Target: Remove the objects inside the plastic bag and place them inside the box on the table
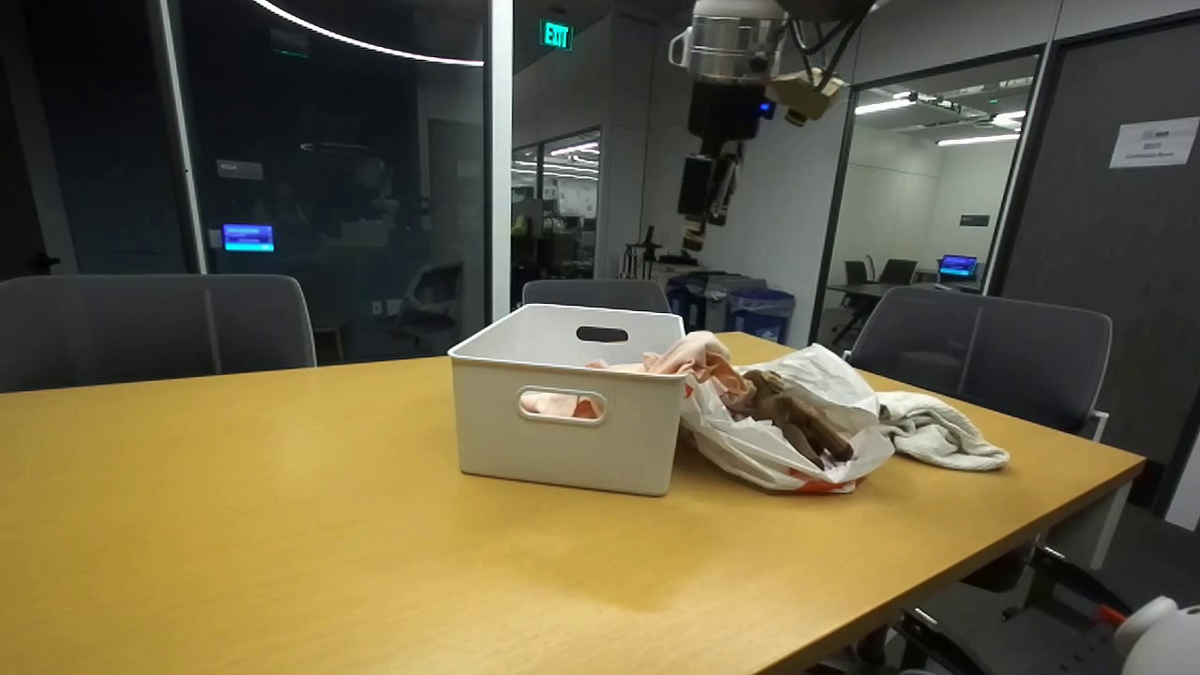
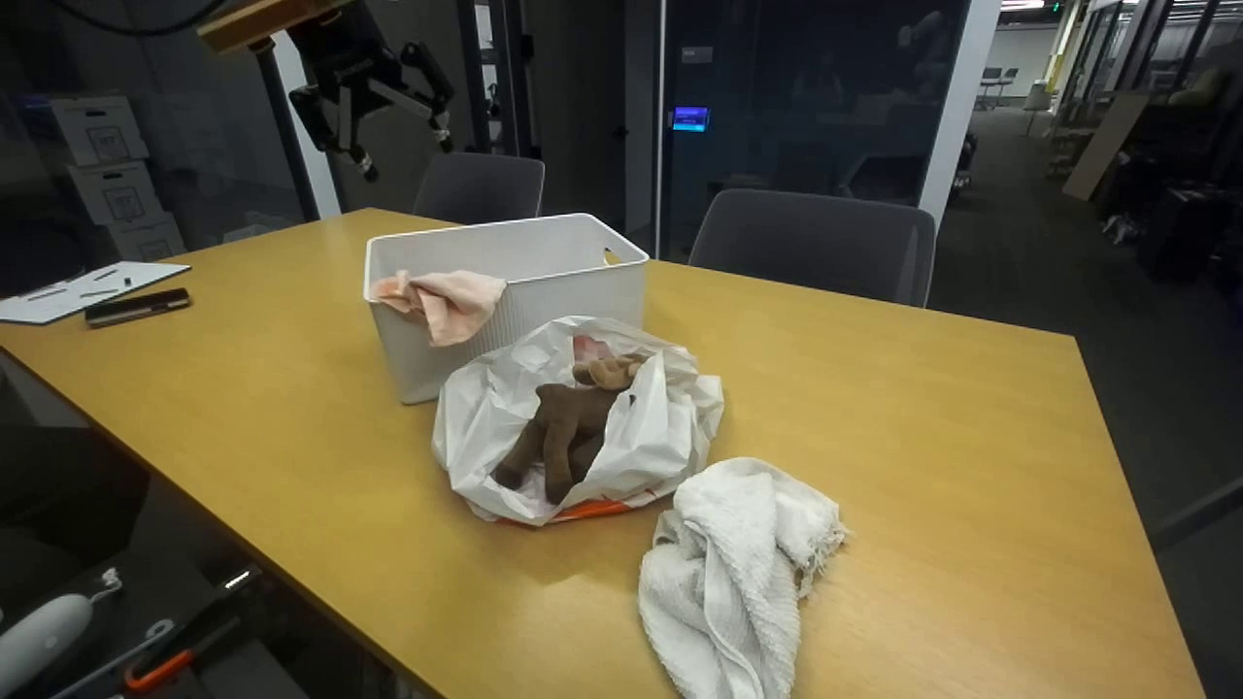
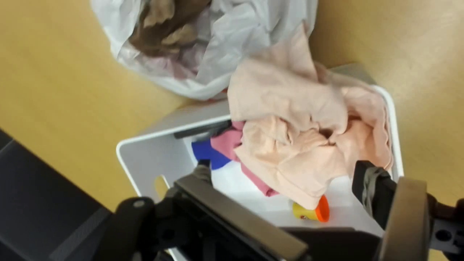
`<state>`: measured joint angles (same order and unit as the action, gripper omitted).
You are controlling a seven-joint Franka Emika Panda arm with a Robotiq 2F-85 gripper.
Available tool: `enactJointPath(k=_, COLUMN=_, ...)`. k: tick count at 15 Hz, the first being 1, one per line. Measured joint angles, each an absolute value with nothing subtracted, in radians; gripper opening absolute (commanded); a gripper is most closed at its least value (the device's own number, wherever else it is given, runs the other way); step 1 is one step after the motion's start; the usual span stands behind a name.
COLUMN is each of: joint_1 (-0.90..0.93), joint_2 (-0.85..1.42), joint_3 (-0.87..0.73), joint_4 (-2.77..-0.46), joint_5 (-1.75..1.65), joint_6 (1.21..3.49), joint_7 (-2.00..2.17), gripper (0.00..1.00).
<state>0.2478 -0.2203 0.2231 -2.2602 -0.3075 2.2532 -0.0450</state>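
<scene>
The white box [image 1: 562,459] stands on the table, also seen in an exterior view [image 2: 602,306]. The white plastic bag [image 2: 481,417] lies open against its side. A brown plush toy [image 2: 568,427] lies in the bag, with something pinkish beside it. A peach cloth [image 3: 290,98] is bunched in the box and hangs over its rim towards the bag. In the wrist view the box also holds a darker pink cloth [image 3: 228,143], a blue piece [image 3: 210,154] and a yellow can with orange lid [image 3: 308,212]. My gripper [image 2: 406,158] is open and empty, high above the box.
A white towel [image 2: 728,573] lies on the table beside the bag. Papers [image 2: 87,291] and a dark slim object [image 2: 136,307] lie at the table's far corner. Chairs [image 1: 984,356] stand around the table edges.
</scene>
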Motion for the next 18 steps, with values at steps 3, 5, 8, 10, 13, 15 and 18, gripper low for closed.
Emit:
enactJointPath(k=3, joint_1=0.244, joint_2=-0.301, joint_3=0.152, joint_4=-2.386, joint_5=-0.099, joint_6=2.266, joint_7=-0.119, gripper=1.00)
enactJointPath(k=5, joint_1=0.240, joint_2=-0.322, joint_3=0.109, joint_4=-2.451, joint_5=-0.018, joint_6=2.297, joint_7=-0.152, gripper=1.00)
enactJointPath(k=8, joint_1=0.218, joint_2=-0.321, joint_3=0.057, joint_4=-2.539, joint_5=0.035, joint_6=2.358, joint_7=-0.194, gripper=1.00)
enactJointPath(k=10, joint_1=0.206, joint_2=-0.320, joint_3=0.041, joint_4=-2.568, joint_5=0.046, joint_6=2.377, joint_7=-0.210, gripper=1.00)
enactJointPath(k=13, joint_1=0.205, joint_2=-0.320, joint_3=0.040, joint_4=-2.572, joint_5=0.048, joint_6=2.382, joint_7=-0.211, gripper=1.00)
enactJointPath(k=15, joint_1=0.205, joint_2=-0.317, joint_3=0.042, joint_4=-2.574, joint_5=0.048, joint_6=2.382, joint_7=-0.211, gripper=1.00)
enactJointPath(k=18, joint_1=0.192, joint_2=-0.288, joint_3=0.042, joint_4=-2.583, joint_5=0.043, joint_6=2.449, joint_7=-0.209, gripper=1.00)
